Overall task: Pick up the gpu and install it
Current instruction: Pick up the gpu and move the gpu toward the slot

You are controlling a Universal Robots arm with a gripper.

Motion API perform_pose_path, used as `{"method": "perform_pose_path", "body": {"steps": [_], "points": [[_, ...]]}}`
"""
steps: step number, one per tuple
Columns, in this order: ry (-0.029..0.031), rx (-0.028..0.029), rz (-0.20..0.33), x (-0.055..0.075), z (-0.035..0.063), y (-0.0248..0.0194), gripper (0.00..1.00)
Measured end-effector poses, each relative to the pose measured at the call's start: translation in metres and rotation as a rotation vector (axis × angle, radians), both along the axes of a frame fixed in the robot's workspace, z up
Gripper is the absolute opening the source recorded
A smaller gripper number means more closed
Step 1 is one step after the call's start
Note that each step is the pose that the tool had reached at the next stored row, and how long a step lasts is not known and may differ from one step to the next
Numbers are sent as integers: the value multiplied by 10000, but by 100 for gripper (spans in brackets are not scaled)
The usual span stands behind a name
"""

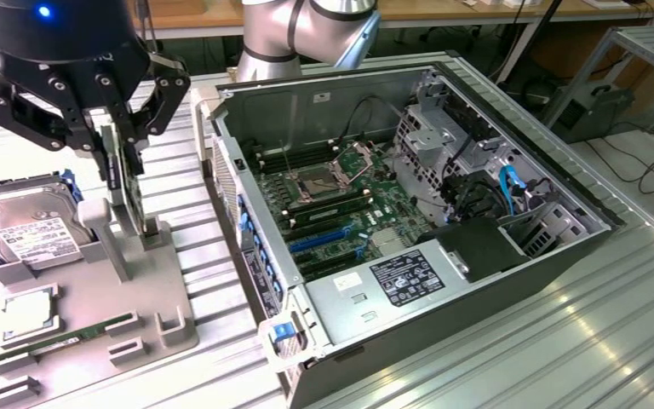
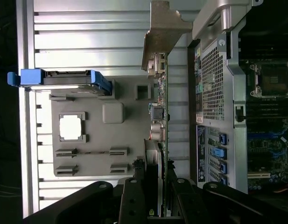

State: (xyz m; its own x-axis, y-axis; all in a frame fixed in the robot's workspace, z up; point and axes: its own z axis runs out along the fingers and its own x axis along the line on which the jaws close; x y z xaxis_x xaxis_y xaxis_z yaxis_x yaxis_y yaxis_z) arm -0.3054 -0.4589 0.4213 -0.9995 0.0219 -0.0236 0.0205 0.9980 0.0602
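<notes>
Green and thin, the gpu (image 1: 130,196) is standing on its edge over the grey tray (image 1: 134,298), near the hard drive (image 1: 26,226). Your claw (image 1: 117,162) is squeezing the gpu from both sides, so you are holding it tight. Its silver end bracket (image 2: 160,28) is sticking out far from the claw. The open computer case (image 1: 418,213) is sitting next to the tray.

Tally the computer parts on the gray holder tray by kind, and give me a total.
gpu: 0
hard drive: 1
processor chip: 1
memory stick: 1
Total: 3
</notes>
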Motion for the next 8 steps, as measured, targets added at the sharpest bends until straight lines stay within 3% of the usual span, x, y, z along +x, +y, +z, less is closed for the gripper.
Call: {"method": "perform_pose_path", "body": {"steps": [8], "points": [[0,0,1,0,94,0,27]]}}
